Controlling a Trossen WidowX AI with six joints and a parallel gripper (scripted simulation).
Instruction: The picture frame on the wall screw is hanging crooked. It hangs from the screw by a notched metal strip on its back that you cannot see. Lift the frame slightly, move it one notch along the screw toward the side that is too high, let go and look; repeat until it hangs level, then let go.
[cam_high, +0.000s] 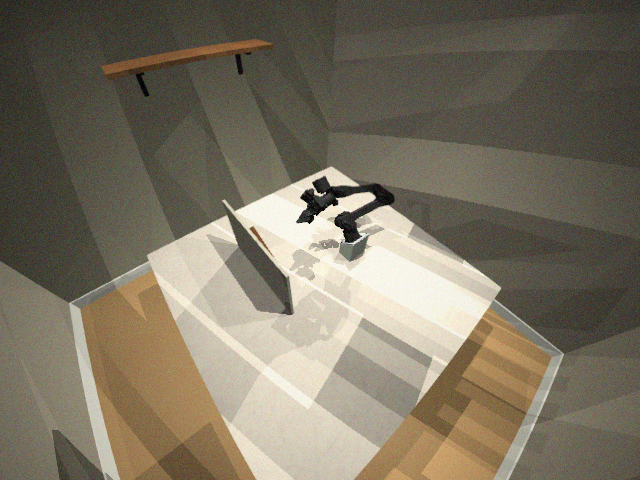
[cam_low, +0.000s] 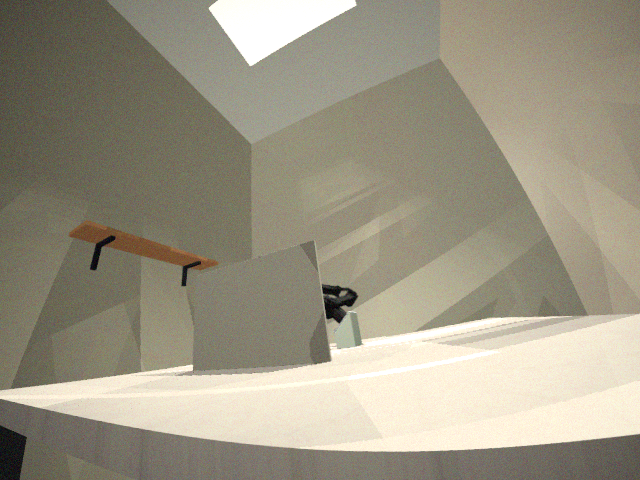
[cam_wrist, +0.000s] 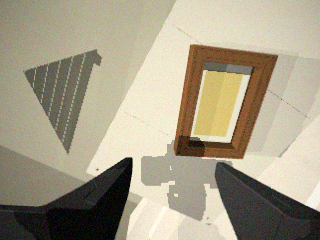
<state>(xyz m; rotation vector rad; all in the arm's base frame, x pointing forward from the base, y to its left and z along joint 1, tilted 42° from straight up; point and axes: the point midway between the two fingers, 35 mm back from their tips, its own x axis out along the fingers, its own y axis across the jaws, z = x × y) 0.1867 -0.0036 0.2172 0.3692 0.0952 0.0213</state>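
Note:
The picture frame, brown wood around a yellow picture, hangs on the upright panel. In the wrist view it is turned against the panel's lower edge and faint lines; measured against them, its right side stands higher than its left. The screw and notched strip are hidden. The frame is hidden behind the panel in the exterior view. My gripper is open and empty. It hangs in front of the panel, apart from the frame, whose lower edge shows just above the fingertip gap in the wrist view.
The panel stands on the white table. My arm's pale green base block stands on the frame's side of the panel. A wooden shelf is on the room wall, away from the arm. Patchy shadows cross the panel and table.

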